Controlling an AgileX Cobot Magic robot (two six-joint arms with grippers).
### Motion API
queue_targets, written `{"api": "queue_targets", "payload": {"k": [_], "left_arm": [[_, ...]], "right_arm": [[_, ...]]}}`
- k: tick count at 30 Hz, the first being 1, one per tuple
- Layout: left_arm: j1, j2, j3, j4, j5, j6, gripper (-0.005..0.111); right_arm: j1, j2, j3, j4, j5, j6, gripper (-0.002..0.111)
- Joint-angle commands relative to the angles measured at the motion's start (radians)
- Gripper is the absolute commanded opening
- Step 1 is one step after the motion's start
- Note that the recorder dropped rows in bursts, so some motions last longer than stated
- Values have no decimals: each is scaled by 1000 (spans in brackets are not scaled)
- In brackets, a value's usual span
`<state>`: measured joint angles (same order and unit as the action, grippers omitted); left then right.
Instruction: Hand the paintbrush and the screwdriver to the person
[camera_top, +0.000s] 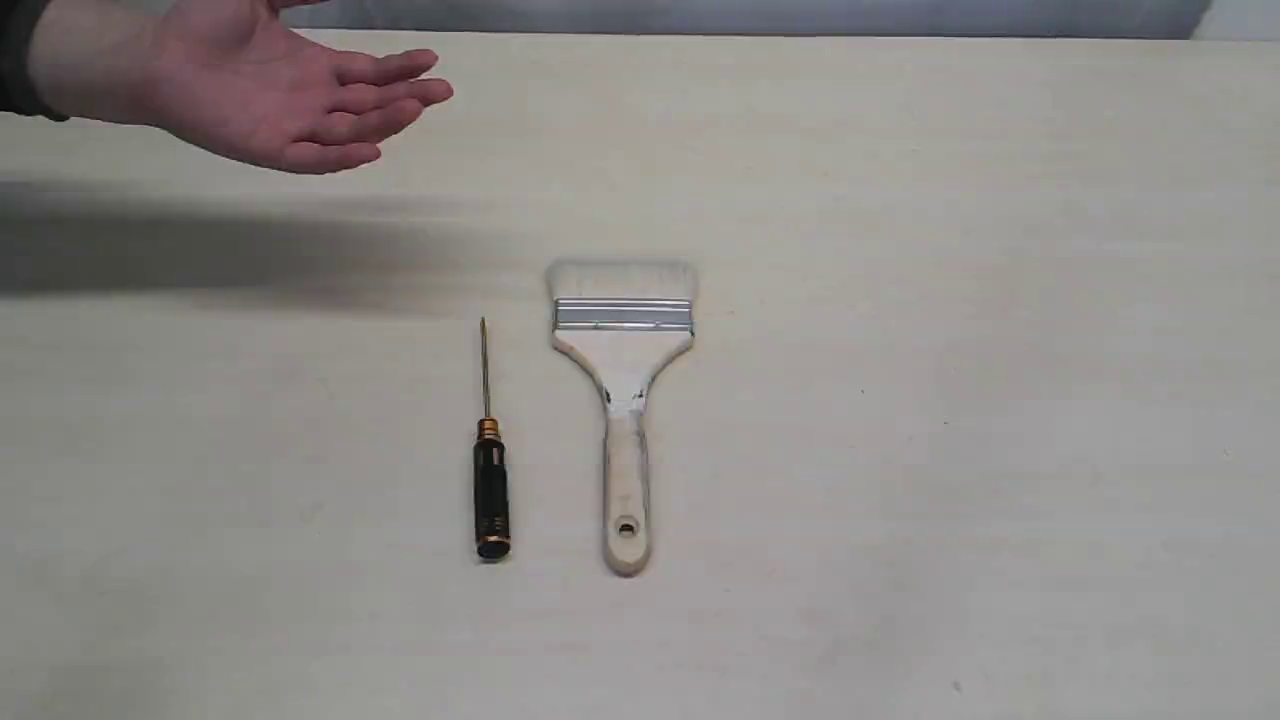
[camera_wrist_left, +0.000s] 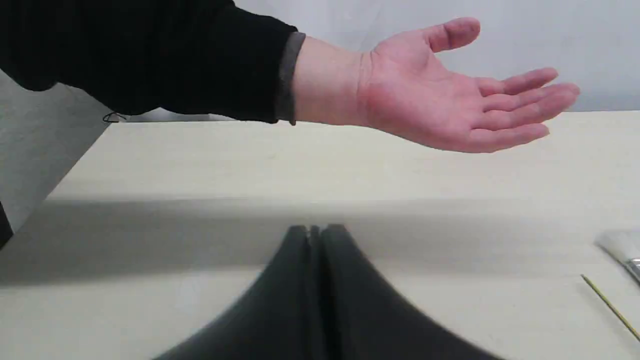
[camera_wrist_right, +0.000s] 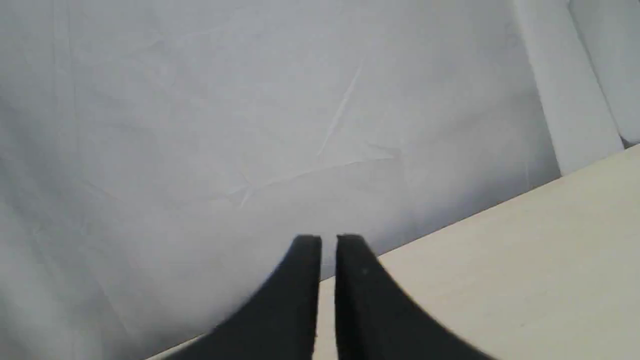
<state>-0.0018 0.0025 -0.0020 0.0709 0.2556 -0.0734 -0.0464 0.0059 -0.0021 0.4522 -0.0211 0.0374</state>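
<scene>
— Where are the tools?
— The wide, flat, wooden-handled paintbrush (camera_top: 622, 400) and the slim black-handled screwdriver (camera_top: 490, 470) lie side by side, not touching, on the pale table (camera_top: 1000, 400), well off to one side of the left gripper (camera_wrist_left: 316, 229).
— And the grippers?
— Left closed, empty. The right gripper (camera_wrist_right: 328, 239) shows a thin slit, empty. The person's open bare hand (camera_top: 270, 95) hovers ahead of the left one.

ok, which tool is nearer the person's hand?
Left, probably. The left tool points toward the open hand, held above the table ahead of it. The right tool faces only grey backdrop and table edge, with no hand in its view.
</scene>
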Motion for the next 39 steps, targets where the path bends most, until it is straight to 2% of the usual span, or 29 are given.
{"api": "queue_targets", "payload": {"k": [1, 4, 7, 11, 13, 16, 18, 28, 31, 34, 35, 36, 39], "left_arm": [[-5, -2, 2, 0, -6, -2, 0], [-5, -2, 2, 0, -6, -2, 0], [-5, -2, 2, 0, -6, -2, 0], [-5, -2, 2, 0, -6, -2, 0], [-5, -2, 2, 0, -6, -2, 0], [-5, -2, 2, 0, -6, -2, 0], [-5, -2, 2, 0, -6, -2, 0], [-5, -2, 2, -3, -6, -2, 0], [-5, -2, 2, -3, -6, -2, 0], [-5, -2, 2, -3, -6, -2, 0], [-5, -2, 2, -3, -6, -2, 0], [-5, -2, 2, -3, -6, -2, 0], [-5, -2, 2, -3, -6, -2, 0]], "right_arm": [[2, -6, 2, -1, -16, 1, 19], [2, -6, -59, -1, 1, -4, 33], [2, 4, -162, -1, 83, -18, 39], [2, 93, -322, 84, 231, -137, 40], [2, 157, -389, 202, 320, -346, 40], [2, 289, -475, 474, 475, -716, 40], [2, 378, -513, 604, 569, -851, 40], [7, 824, -673, 634, 759, -946, 40], [80, 939, -725, 629, 763, -976, 40], [230, 1038, -785, 523, 673, -969, 40], [320, 1083, -808, 453, 608, -914, 40], [359, 1101, -822, 384, 563, -871, 40], [538, 1198, -869, 59, 444, -580, 40]]}}
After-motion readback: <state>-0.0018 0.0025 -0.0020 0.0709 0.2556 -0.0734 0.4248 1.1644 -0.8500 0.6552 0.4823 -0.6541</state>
